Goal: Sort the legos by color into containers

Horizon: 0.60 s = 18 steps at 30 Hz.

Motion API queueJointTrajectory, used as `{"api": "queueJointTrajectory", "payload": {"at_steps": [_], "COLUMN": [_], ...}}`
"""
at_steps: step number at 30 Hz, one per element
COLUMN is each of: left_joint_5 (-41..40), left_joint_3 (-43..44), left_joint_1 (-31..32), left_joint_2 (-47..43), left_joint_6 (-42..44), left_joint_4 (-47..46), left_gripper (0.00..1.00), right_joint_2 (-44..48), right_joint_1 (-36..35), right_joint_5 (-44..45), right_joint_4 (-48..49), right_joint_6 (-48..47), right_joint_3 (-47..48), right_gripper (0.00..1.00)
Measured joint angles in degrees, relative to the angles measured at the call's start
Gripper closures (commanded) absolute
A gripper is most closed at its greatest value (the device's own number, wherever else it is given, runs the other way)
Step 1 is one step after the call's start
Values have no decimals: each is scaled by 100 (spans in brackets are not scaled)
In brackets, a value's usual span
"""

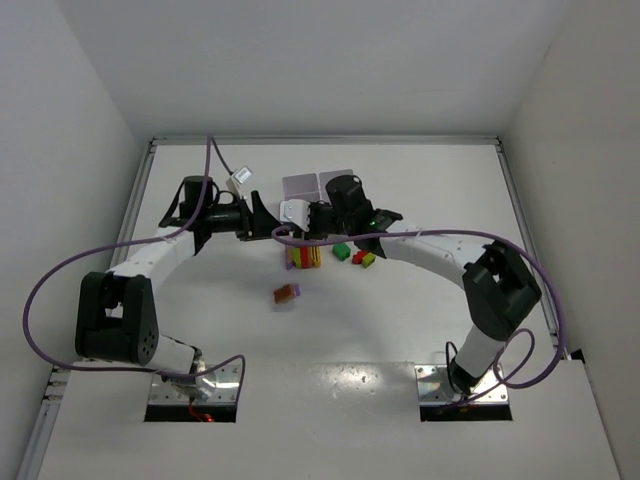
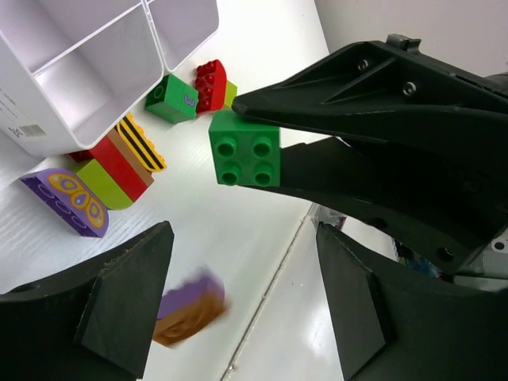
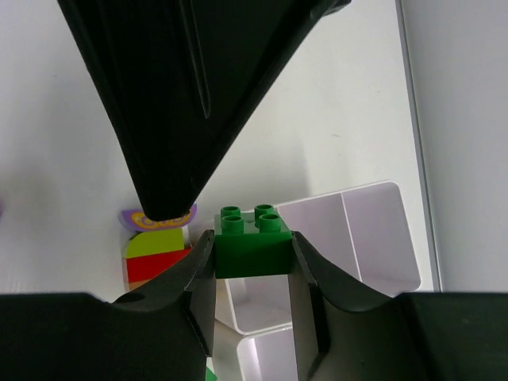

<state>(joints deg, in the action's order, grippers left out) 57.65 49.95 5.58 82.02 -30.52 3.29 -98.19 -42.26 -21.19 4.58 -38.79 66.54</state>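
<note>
Containers (image 2: 32, 111): white compartment block, upper left of the left wrist view and right of centre in the right wrist view. Every compartment that shows has a bare white floor, and the legos in view lie outside the block. Green brick (image 3: 251, 252): four studs up, pinched by its sides between the fingers of the right gripper (image 3: 252, 238), held level at frame centre against the left edge of the containers. Whether it hangs over a compartment cannot be told. Left gripper (image 2: 242, 254): fingers spread wide apart and holding nothing, pointing toward the green brick from the bottom of its own view. Purple-brown brick (image 1: 287, 292): alone on the table (image 1: 400, 320), below the other legos in the top view, and blurred in the left wrist view. Stack (image 2: 119, 167): striped yellow-and-black, red and lime pieces joined together, lying just beside the containers' outer wall. Butterfly brick (image 2: 67, 202): purple with an orange pattern, touching the lime end of the stack at the left of the frame. Small green brick (image 2: 171, 98): on the table near the corner of the containers. Red brick (image 2: 210, 85): just to the right of the small green brick, with a yellow-green piece against its far side.
</note>
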Motion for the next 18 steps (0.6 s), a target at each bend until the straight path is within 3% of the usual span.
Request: {"api": "queueJointTrajectory", "payload": {"at_steps": [5,9,18], "left_joint_5": [24,-13,-975], "left_joint_3": [0,0,0], "left_joint_1": [0,0,0], "left_joint_2": [0,0,-160], "left_joint_6": [35,345,1652], "left_joint_4": [4,219,1342], "left_gripper": [27,20,19], "right_joint_2": [98,260,817], "right_joint_1": [-55,-46,247], "right_joint_5": [-15,-160,-444], "right_joint_4": [17,-330,-2496], "right_joint_6": [26,26,-291], "right_joint_3": [-31,-48,-710], "right_gripper": [100,100,100]}}
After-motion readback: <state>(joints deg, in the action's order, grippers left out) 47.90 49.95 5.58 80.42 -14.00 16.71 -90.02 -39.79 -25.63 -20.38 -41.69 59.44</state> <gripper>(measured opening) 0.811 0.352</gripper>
